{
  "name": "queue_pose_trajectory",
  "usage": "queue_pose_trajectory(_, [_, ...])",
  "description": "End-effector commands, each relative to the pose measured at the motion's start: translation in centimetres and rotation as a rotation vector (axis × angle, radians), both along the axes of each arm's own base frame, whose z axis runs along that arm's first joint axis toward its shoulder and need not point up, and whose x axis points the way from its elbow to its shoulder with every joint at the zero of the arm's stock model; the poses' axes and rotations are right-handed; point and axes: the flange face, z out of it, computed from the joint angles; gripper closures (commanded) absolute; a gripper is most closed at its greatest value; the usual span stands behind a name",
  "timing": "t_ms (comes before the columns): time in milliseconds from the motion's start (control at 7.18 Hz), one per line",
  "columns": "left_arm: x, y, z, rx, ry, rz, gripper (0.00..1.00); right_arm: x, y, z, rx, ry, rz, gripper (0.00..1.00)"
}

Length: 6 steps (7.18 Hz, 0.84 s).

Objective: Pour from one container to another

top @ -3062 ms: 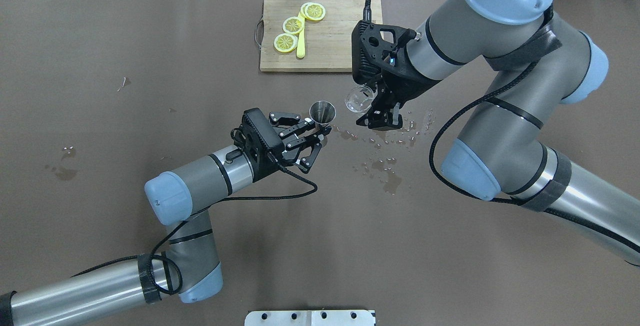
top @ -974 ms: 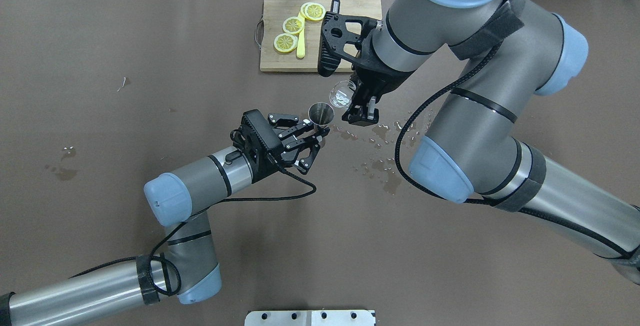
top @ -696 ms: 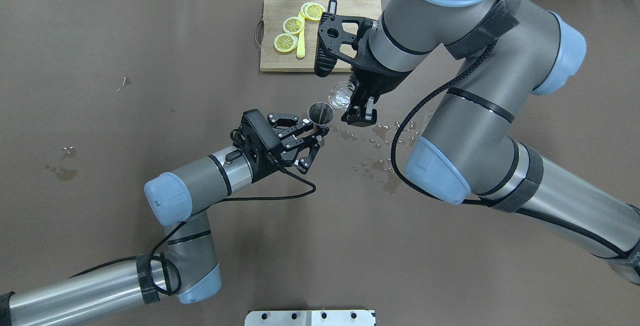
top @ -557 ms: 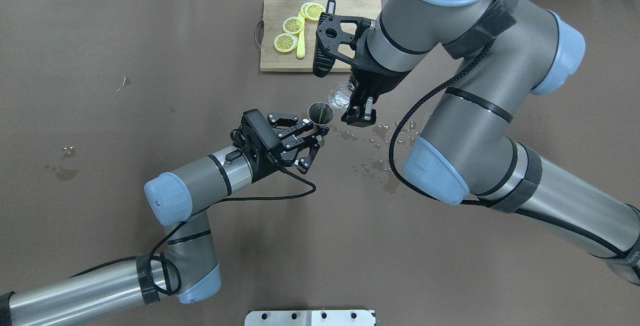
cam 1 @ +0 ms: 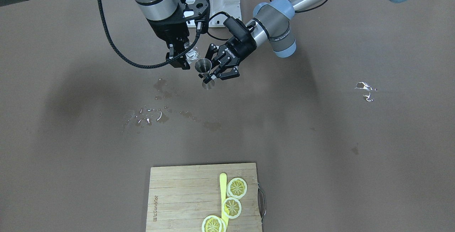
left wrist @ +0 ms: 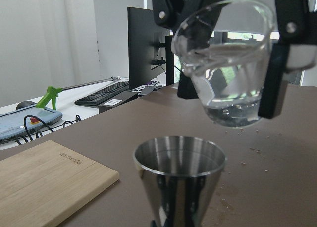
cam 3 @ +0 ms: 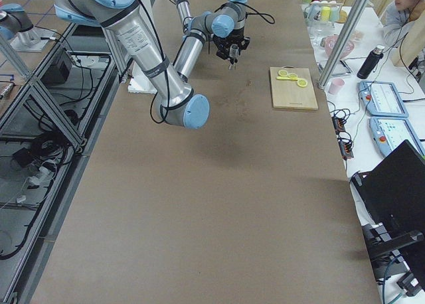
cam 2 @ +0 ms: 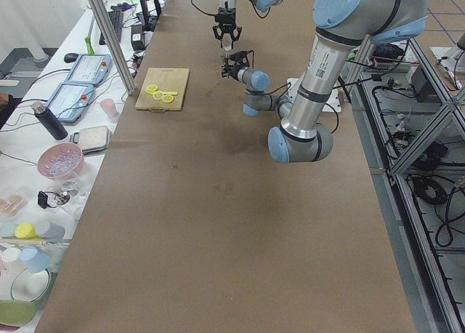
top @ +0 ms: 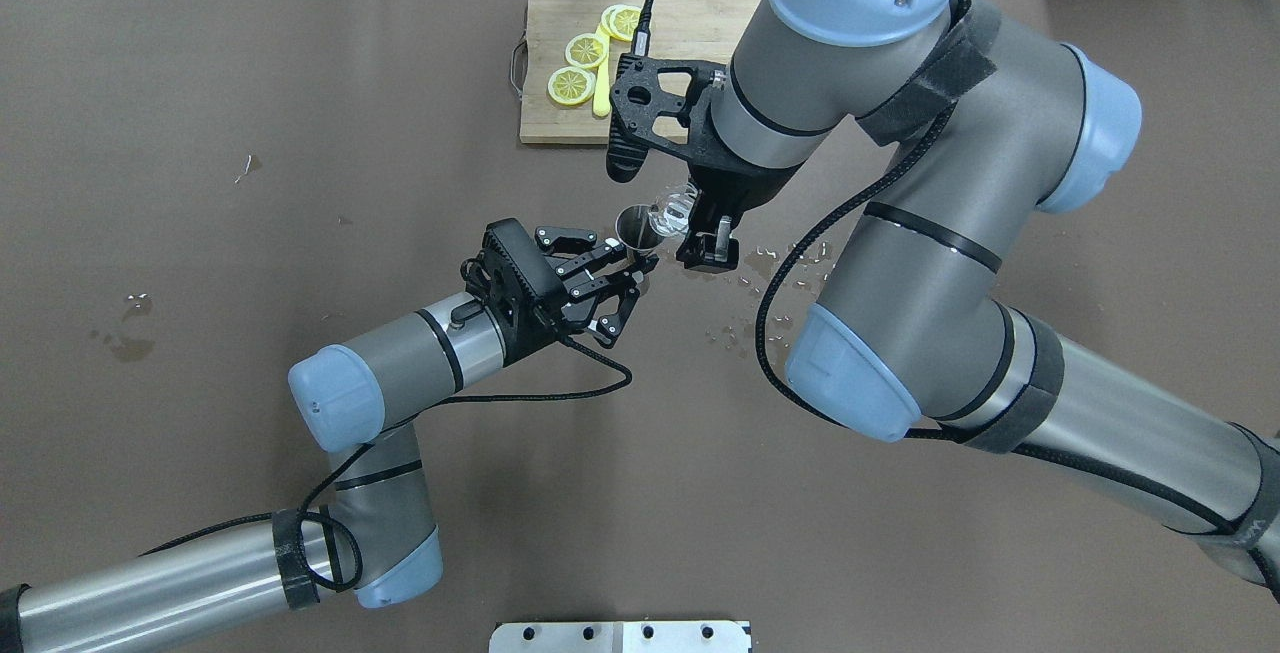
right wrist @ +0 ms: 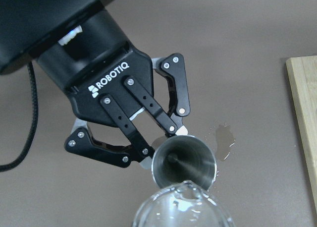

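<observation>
While the left pincer clamps the jigger, the right pincer holds the glass tilted above it.

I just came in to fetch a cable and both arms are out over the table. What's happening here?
The robot is setting up a pour. Its left gripper holds a metal jigger upright by its waist. Its right gripper holds a clear glass with water in it, tipped so that its lip is over the jigger's mouth. No stream shows between them. Spilled drops lie on the table nearby. A cutting board with lemon slices sits at the far side.
</observation>
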Motion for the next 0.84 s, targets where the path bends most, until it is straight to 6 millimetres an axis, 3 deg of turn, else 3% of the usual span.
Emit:
queue_pose_trajectory(0, [0.1,0.1,0.1,-0.001,-0.001,0.001,1.0,-0.1,0.0,0.5,-0.011,0.042,0.012,1.0])
queue_pose_trajectory(278, [0.1,0.1,0.0,0.0,0.0,0.002,1.0,0.6,0.3,-0.3,-0.032,0.076,0.019,1.0])
queue_pose_trajectory(696, [0.0,0.0,0.2,-0.001,-0.003,-0.001,1.0,-0.1,-0.3,-2.1,-0.045,0.108,0.018,1.0])
